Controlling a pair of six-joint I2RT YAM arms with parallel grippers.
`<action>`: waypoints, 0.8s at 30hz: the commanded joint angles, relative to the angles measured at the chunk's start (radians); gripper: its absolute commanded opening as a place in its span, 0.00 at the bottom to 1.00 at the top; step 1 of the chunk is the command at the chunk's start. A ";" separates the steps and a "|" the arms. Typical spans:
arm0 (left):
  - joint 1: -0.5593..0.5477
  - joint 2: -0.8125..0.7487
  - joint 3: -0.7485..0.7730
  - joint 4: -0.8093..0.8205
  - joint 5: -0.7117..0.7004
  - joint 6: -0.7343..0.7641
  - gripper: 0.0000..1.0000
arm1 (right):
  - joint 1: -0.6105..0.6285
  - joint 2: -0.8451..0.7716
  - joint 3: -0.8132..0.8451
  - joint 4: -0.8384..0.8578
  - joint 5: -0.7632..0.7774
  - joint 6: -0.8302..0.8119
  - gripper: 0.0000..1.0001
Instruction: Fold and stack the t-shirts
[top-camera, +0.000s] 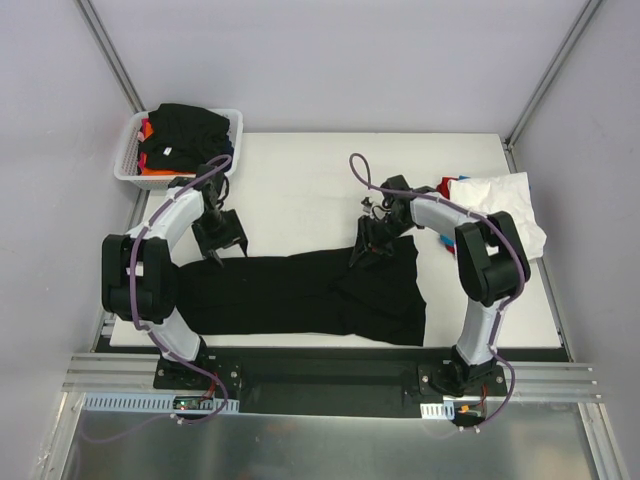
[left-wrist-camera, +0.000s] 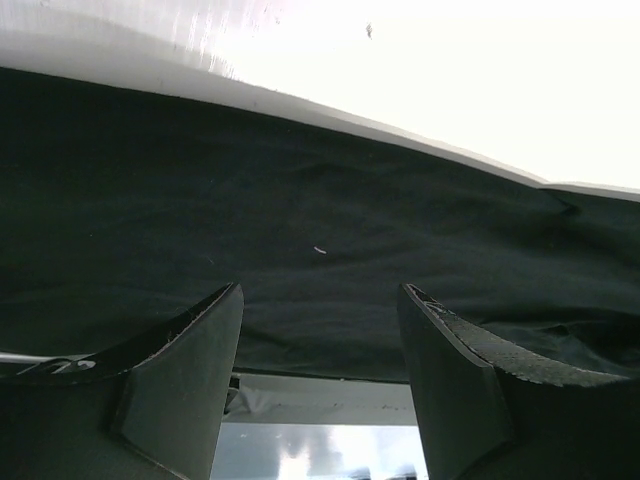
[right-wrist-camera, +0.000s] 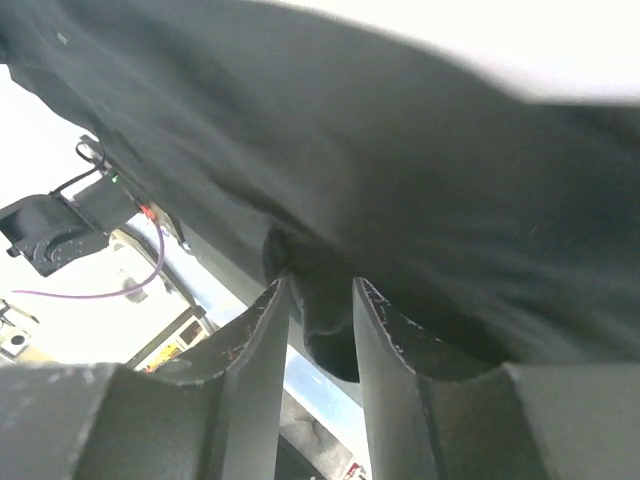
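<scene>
T-shirt (top-camera: 300, 295), black, is lying spread along the counter (top-camera: 300, 180) for folding, right fingers (right-wrist-camera: 250, 370) part open above it, holding nothing, left fingers (left-wrist-camera: 190, 370) hanging open above, holding nothing.

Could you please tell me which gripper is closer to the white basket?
Left. The left gripper sits just near-side of the white basket, over the far edge of the black t-shirt; the right gripper is to its right, mid-table, above that shirt.
</scene>
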 joint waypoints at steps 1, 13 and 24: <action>-0.001 -0.071 -0.035 -0.014 -0.011 -0.006 0.63 | 0.031 -0.130 -0.045 -0.009 0.014 0.041 0.35; -0.001 -0.147 -0.112 0.002 -0.025 -0.009 0.63 | 0.163 -0.357 -0.265 -0.014 0.076 0.116 0.34; -0.001 -0.190 -0.162 0.008 -0.030 -0.012 0.64 | 0.300 -0.526 -0.388 -0.093 0.197 0.198 0.34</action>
